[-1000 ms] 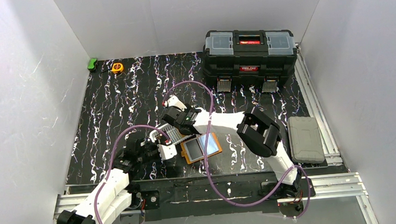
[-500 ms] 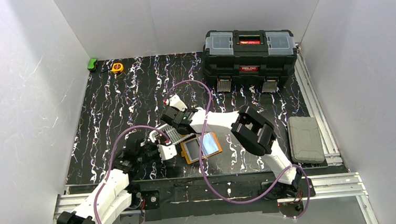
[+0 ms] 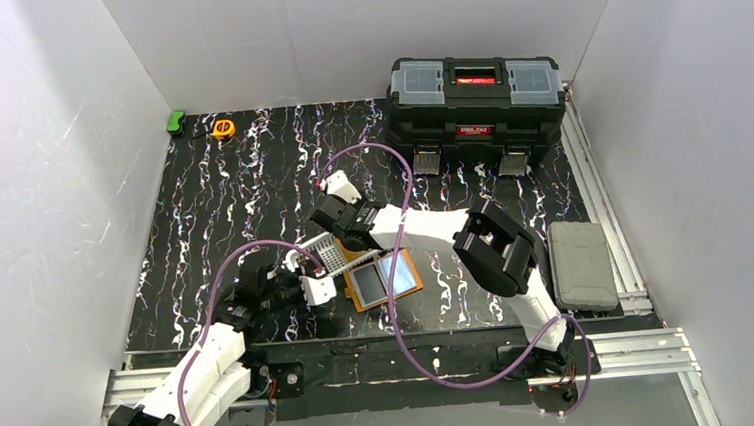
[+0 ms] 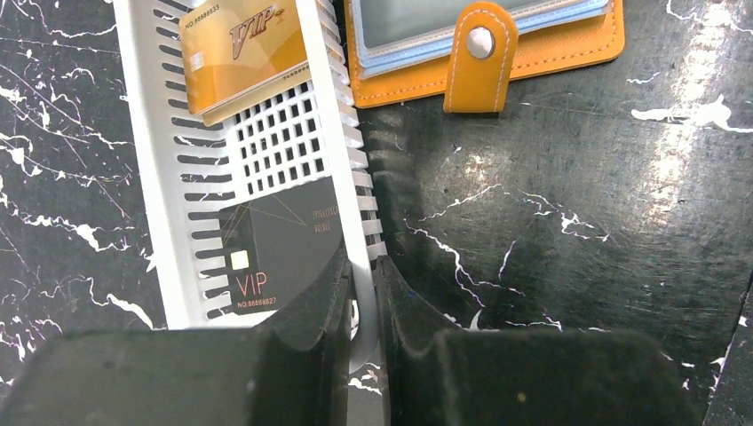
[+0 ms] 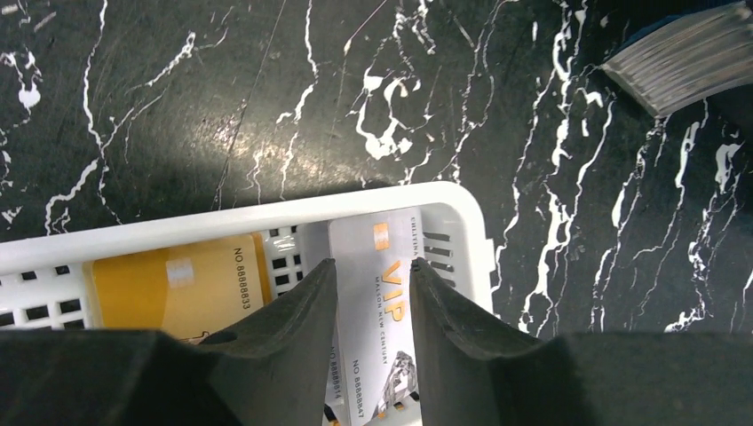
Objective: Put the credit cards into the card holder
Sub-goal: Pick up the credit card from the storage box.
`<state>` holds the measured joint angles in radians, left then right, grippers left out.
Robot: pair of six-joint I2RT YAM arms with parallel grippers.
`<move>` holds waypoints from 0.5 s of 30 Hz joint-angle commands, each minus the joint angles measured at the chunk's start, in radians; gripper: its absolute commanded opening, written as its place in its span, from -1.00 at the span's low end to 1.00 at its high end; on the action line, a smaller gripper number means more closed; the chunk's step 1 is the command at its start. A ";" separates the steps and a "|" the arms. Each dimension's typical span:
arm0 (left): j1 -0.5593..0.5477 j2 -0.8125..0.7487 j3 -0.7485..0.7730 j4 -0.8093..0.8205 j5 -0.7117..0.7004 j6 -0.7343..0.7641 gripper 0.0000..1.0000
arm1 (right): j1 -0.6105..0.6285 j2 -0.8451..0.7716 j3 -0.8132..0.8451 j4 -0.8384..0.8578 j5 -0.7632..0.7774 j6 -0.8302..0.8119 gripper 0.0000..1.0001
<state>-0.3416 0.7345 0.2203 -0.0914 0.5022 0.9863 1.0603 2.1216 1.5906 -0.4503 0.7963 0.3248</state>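
Observation:
A white slotted basket (image 3: 324, 255) holds the credit cards: a gold one (image 4: 240, 49), a black one (image 4: 275, 244) and a whitish VIP one (image 5: 377, 293). My left gripper (image 4: 362, 266) is shut on the basket's right wall, at the basket's near corner (image 3: 310, 280). My right gripper (image 5: 373, 262) hangs over the basket's far end (image 3: 335, 238). Its jaws stand apart on either side of the whitish card, whose edges meet the fingers; whether they clamp it is unclear. The orange card holder (image 3: 383, 280) lies open beside the basket, snap tab (image 4: 479, 53) out.
A black toolbox (image 3: 475, 101) stands at the back right. A grey case (image 3: 580, 264) lies at the right edge. A yellow tape measure (image 3: 223, 129) and a green object (image 3: 176, 121) sit at the back left corner.
My right gripper has shifted slightly toward the back over the basket's far end. The left gripper has kept its hold on the basket wall.

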 commanded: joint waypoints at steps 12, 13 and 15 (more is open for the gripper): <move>0.003 -0.026 -0.006 -0.006 0.035 -0.008 -0.96 | -0.048 -0.090 -0.044 0.008 0.067 -0.008 -0.17; 0.004 -0.026 -0.004 -0.007 0.035 -0.007 -0.95 | -0.049 -0.092 -0.048 0.007 0.063 -0.005 -0.19; 0.003 -0.025 -0.004 -0.007 0.035 -0.008 -0.95 | -0.049 -0.091 -0.051 0.007 0.056 -0.003 -0.25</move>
<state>-0.3416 0.7284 0.2192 -0.1062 0.5018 0.9840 1.0153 2.0846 1.5497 -0.4469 0.8349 0.3088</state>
